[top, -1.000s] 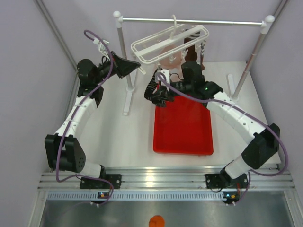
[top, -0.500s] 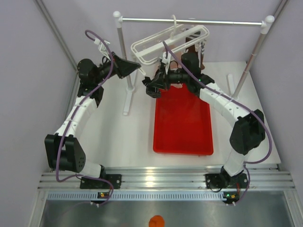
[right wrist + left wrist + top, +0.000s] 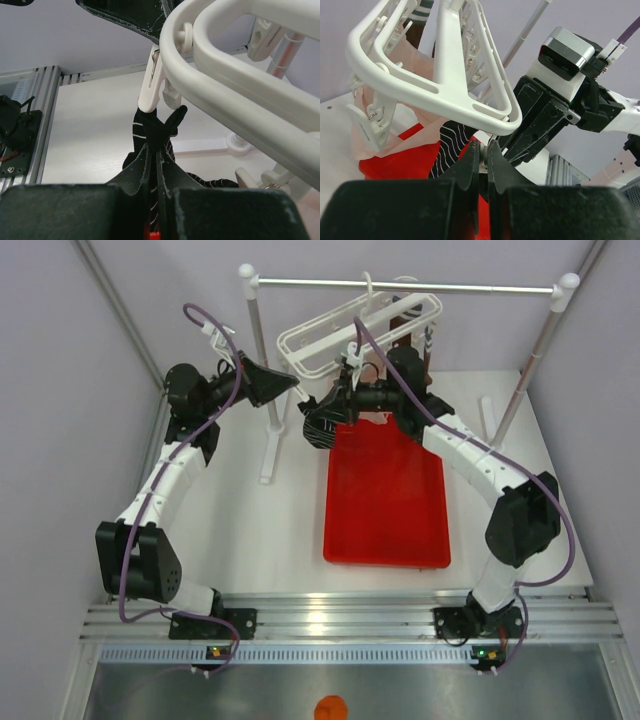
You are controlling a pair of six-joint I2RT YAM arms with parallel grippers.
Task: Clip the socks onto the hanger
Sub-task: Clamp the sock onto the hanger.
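**Hanger**: white lattice frame, hooked on the stand's metal crossbar. It hangs tilted, with its left corner dipped toward both arms.

**Your right gripper**: jaws clamped on a black sock with thin white stripes. The sock's tip pokes up just under a white peg at that low corner, and the rest of it trails below the jaws.

**Your left gripper**: jaws closed to a sliver beneath the same corner, by the peg's top. You cannot tell whether they pinch it.

**Dark brown sock**: hangs from the hanger's far end.

**Pale pink fabric**: hangs under the frame.

**Red tray**: flat on the desk, beneath the hanger and the right gripper.
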